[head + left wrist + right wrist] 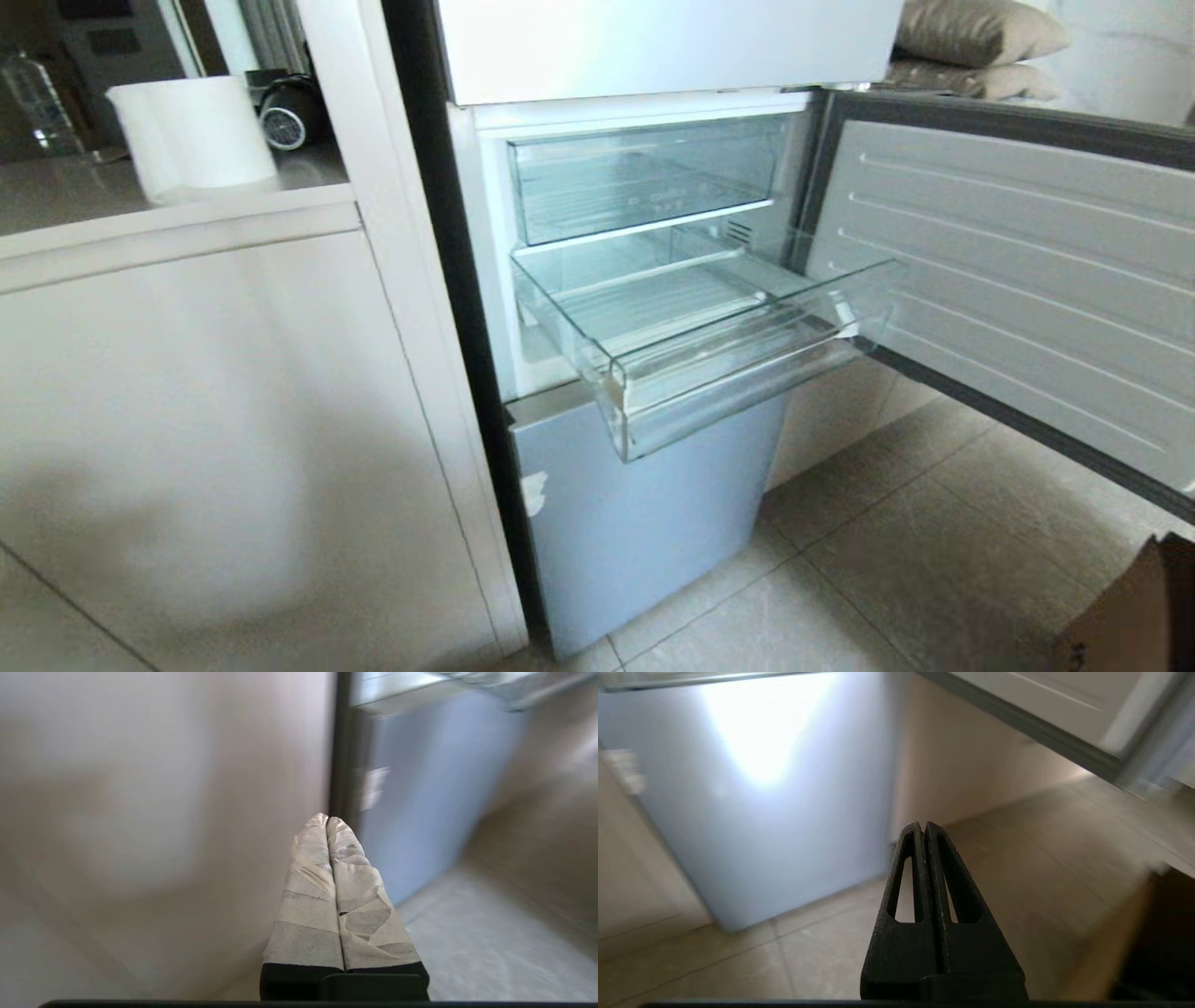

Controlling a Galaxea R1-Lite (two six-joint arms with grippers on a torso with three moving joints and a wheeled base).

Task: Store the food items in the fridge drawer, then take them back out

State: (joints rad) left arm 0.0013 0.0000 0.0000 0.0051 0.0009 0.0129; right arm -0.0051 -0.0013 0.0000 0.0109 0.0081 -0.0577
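Grippers first: the left gripper (328,820) has its two tape-wrapped fingers (308,896) pressed together, with nothing between them. It hangs low, in front of a pale cabinet side (154,812) and the dark edge of the fridge, near the tiled floor (467,952). The right gripper (923,825) is also clenched, its black fingers (957,891) touching along their length and holding nothing. It points toward the grey-blue lower door (761,788) of the fridge, above the floor tiles. Neither arm shows in the head view.

The drawer (728,373) is pulled out of the open fridge, above the lower door (644,504). It is clear plastic, with a ribbed floor and a stepped front lip. No food items are visible in it, nor in any view. Above it, a second clear drawer (644,177) sits pushed in. The fridge door (1018,280) stands open on the right, its ribbed inner side facing the drawer.

To the left of the fridge stands a white cabinet (205,420). On its counter are a white roll of paper and a dark round object (289,112) behind it. A brown box corner (1139,607) is on the floor at the lower right.
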